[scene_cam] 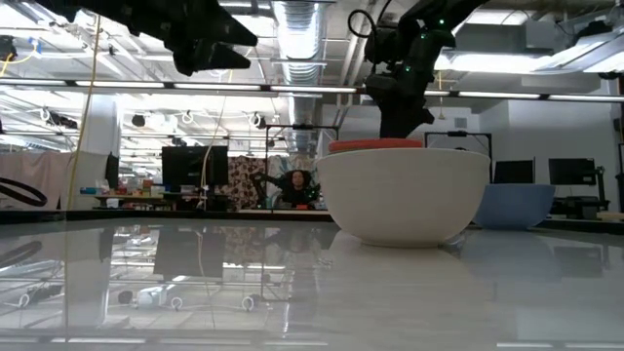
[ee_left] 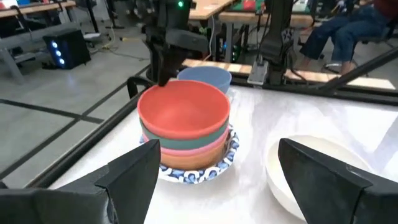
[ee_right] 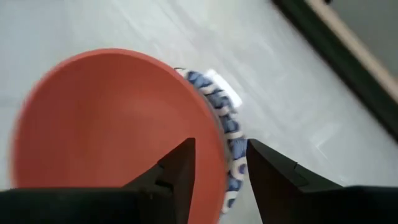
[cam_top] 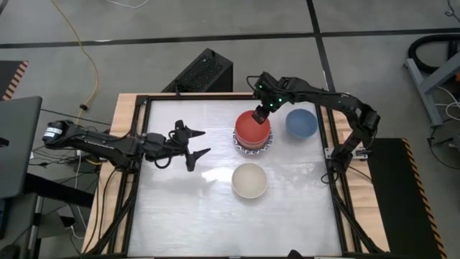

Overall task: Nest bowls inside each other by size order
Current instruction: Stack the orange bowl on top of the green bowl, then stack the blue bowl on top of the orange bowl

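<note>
A stack of nested bowls (cam_top: 252, 129) stands at the table's far middle. A red bowl (ee_left: 183, 112) sits on top, with dark green, pink and orange rims below it, and a white blue-patterned bowl (ee_left: 227, 158) at the bottom. A blue bowl (cam_top: 301, 122) stands alone to its right, and a cream bowl (cam_top: 249, 180) nearer the front. My right gripper (ee_right: 221, 146) is open just above the red bowl's far-right rim (ee_right: 214, 134), one finger on either side, slanting down. My left gripper (cam_top: 198, 142) hangs open left of the stack, pointing level at it.
A black frame (cam_top: 338, 194) borders the table. A black box (cam_top: 205, 72) sits on the floor past the far edge. The white tabletop (cam_top: 187, 216) has free room along its near and left parts. A person (scene_cam: 292, 185) sits far back in the room.
</note>
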Available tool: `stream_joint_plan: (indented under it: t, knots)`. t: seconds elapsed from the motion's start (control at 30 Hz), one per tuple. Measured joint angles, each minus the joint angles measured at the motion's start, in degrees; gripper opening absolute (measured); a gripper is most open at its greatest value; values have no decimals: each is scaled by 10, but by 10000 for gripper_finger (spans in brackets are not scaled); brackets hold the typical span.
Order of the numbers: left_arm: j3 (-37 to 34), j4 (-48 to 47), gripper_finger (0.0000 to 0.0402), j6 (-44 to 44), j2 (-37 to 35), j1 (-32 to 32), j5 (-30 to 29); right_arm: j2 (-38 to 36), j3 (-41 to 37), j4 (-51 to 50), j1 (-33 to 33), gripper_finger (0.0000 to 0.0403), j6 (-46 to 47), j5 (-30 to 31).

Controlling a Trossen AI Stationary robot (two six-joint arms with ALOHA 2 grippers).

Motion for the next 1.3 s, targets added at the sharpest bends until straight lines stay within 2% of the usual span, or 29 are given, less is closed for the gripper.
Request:
stream_joint_plan:
  t: [0.23, 0.33, 0.57, 0.67, 0.77, 0.87, 0.97, 1.13, 1.3]
  knots:
    - [0, 4, 314, -8, 18, 0, 10, 12, 0, -2, 7, 164, -4, 11]
    - [0, 6, 314, -8, 17, 0, 10, 9, 0, 0, 8, 164, -12, 34]
    - [0, 2, 314, -7, 13, 0, 10, -47, 0, -13, -14, 164, -16, 53]
    - [0, 1, 314, -4, 12, 0, 10, -73, 0, -63, -23, 164, -5, 58]
    - [0, 0, 314, -4, 12, 0, 15, -84, -2, -153, -24, 164, 20, 88]
    - [0, -1, 314, -11, 12, 0, 26, -87, -39, -207, -13, 164, 48, 113]
    - [0, -1, 314, -13, 12, 0, 31, -87, -89, -211, -3, 164, 63, 113]
    - [0, -6, 314, -18, 12, 0, 44, -87, -176, -163, 12, 164, 66, 112]
    - [0, -8, 314, -23, 12, 0, 45, -86, -227, -114, 8, 164, 66, 112]
